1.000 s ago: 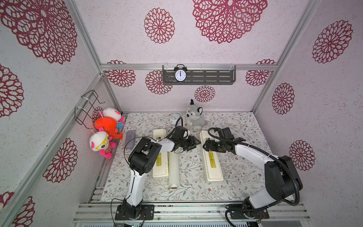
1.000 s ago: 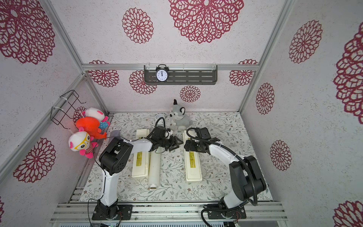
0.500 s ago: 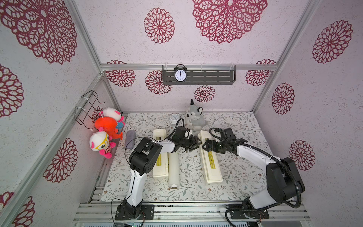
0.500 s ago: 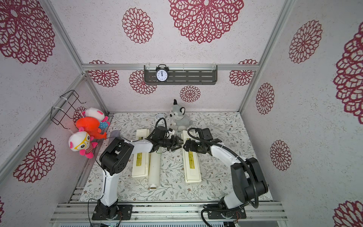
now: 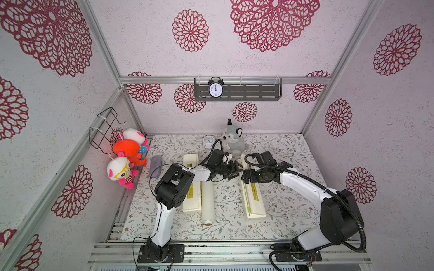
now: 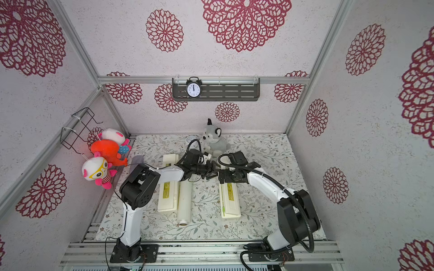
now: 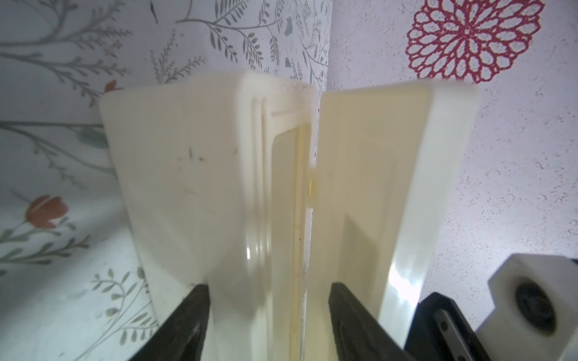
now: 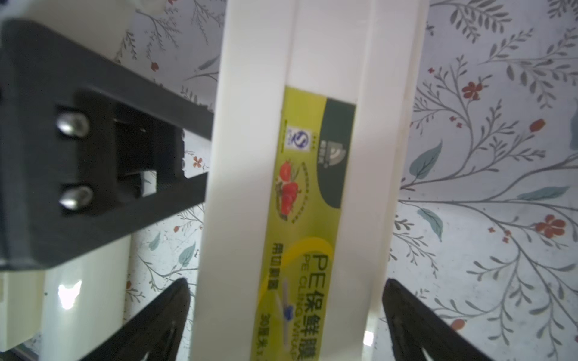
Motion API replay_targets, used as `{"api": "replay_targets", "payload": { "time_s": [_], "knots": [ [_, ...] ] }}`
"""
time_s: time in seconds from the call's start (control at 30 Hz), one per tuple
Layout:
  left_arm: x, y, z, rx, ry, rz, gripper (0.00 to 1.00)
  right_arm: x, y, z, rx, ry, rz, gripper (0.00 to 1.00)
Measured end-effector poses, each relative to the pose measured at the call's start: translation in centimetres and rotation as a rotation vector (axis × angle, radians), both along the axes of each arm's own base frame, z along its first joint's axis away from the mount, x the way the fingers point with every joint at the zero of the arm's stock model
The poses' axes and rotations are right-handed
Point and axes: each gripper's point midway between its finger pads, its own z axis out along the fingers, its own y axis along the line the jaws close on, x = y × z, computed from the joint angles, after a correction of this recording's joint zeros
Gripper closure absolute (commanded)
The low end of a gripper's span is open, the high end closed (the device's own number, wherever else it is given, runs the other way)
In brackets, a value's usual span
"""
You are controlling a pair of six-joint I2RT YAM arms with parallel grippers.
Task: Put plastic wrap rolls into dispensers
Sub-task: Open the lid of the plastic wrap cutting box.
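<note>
The floral surface (image 5: 288, 152) carries the dispensers and the wrap roll. Two cream dispensers lie on it roughly parallel, their long axes running from the near edge toward the back wall. The left dispenser (image 5: 192, 199) is partly under the left arm. The right dispenser (image 5: 254, 201) lies well apart from it, its far end leaning slightly leftward. A plastic wrap roll (image 5: 208, 204) lies on the surface just beside the left dispenser, between the two boxes and on the same axis. Its tan core end faces the near edge and its far end is hidden under the left arm. Both arms reach to the far end of the right dispenser. The right tool (image 5: 245, 176) hangs over it released, its fingers (image 8: 162, 322) spread wide on either side of the box. The left tool (image 5: 236, 170) meets the box's end, and its fingers (image 7: 187, 325) straddle one cream wall beside a narrow gap between the two halves. Whether it presses cannot be told. The yellow-green label (image 8: 312, 203) runs lengthwise along the lid, and a small green slider (image 5: 248, 208) sits toward the near end.
</note>
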Motion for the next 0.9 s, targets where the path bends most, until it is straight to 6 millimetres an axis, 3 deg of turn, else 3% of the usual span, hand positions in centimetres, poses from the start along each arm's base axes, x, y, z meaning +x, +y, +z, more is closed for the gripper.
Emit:
{"api": "replay_targets", "payload": {
  "time_s": [0.1, 0.27, 0.43, 0.57, 0.67, 0.77, 0.9],
  "knots": [
    [0.1, -0.1, 0.2, 0.007, -0.008, -0.007, 0.34, -0.3, -0.6, 0.0, -0.031, -0.001, -0.010, 0.07],
    [0.1, -0.1, 0.2, 0.021, -0.013, -0.017, 0.34, -0.8, -2.0, 2.2, 0.002, -0.050, -0.040, 0.08],
    [-0.2, 0.0, -0.1, 0.033, -0.009, -0.022, 0.34, -1.2, -5.6, 4.5, 0.108, -0.096, -0.130, 0.07],
    [-0.4, 0.2, -0.6, 0.061, 0.000, -0.028, 0.33, -1.5, -8.7, 4.9, 0.128, -0.115, -0.214, 0.07],
    [-0.3, 0.5, -0.6, 0.100, -0.005, -0.027, 0.32, -2.0, -9.4, 4.9, 0.127, -0.118, -0.232, 0.07],
    [-0.5, 1.2, 0.4, 0.144, -0.027, -0.020, 0.31, -2.0, -9.6, 5.5, 0.126, -0.141, -0.237, 0.07],
    [-0.8, 2.6, 3.6, 0.201, -0.091, 0.002, 0.28, -2.2, -9.4, 6.6, 0.122, -0.187, -0.240, 0.07]
  ]
}}
